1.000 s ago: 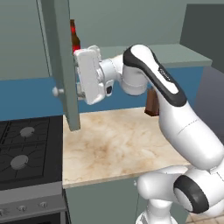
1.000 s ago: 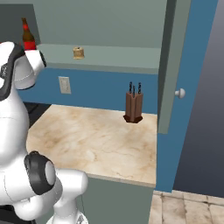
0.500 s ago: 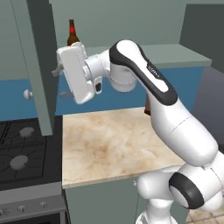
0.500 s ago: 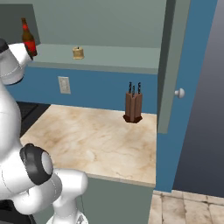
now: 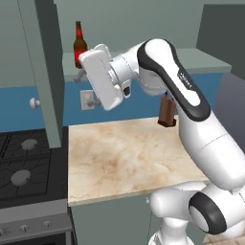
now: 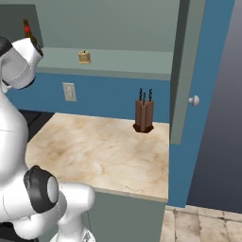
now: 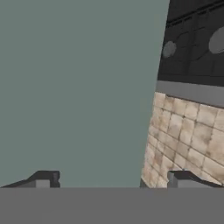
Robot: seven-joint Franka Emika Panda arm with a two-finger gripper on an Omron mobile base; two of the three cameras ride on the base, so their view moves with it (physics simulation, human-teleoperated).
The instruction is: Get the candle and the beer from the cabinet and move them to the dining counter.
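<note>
Gripper (image 7: 111, 178) stands wide open w/ nothing between its two small dark tips; in the hand view it looks at the flat grey-green face of a cabinet door, w/ tiled floor and a black stovetop (image 7: 194, 39) off to one side.

Task status, judging from how things lie: early. Both cabinet doors are swung open, so access is done. Nothing is fetched yet. The beer, a dark brown glass bottle w/ red label and slim neck (image 5: 79, 47), stands upright on the pale grey-green cabinet shelf (image 6: 127, 62) toward its left end, just behind the white hand. The candle, a tiny tan-beige cylinder (image 6: 84, 57), sits further right on the same shelf, well apart from the bottle. Left to do: grab each, carry both to the dining counter, prob. w/ a base drive in between.

Arm pose: the white arm rises from the base, elbow high, forearm reaching left across the beige marble worktop (image 5: 119, 158); the hand is held at shelf height in front of and just right of the bottle, turned toward the left grey-green cabinet door (image 5: 45, 72), not at the bottle. It needs re-aiming before any grasp. A brown wooden knife block (image 6: 143, 115) stands on the worktop below the shelf, clear of the arm.
</note>
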